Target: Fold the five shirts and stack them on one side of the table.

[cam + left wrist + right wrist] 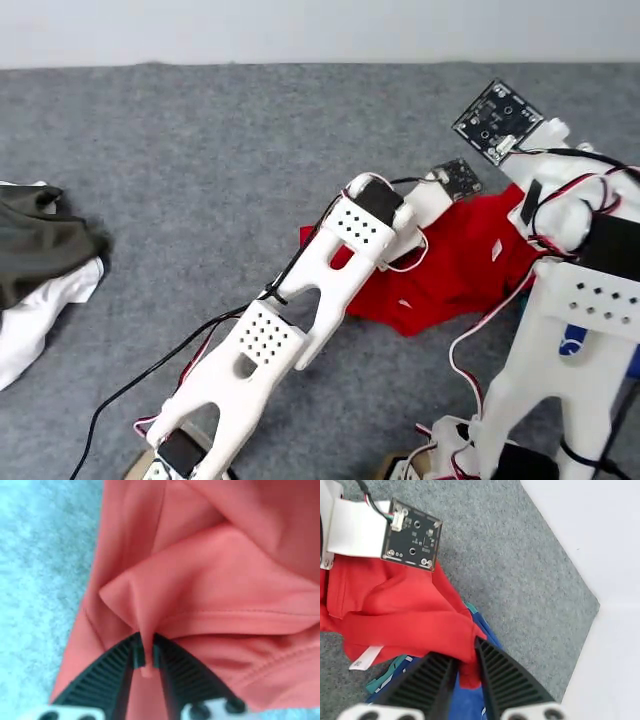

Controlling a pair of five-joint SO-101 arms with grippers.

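Your left gripper (145, 652) pinches a ridge of the red shirt (225, 580), your right gripper (465, 666) nips its edge, probably to lift it off the blue shirt (470, 702) beneath; a dark and white pile (40, 250) lies across the table

White perforated arms (262, 335), black ribbed end effectors (145, 661), thin black cables (150, 371).

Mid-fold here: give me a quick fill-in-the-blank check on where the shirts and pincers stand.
1. The left pincer is ___ on a pinch of the red fabric shirt.
2. The right pincer grips that shirt's edge, with the blue fabric shirt lying ___ it.
3. The dark olive shirt rests on the white shirt on the ___ side of the grey carpeted table.
Missing words: shut; under; left.
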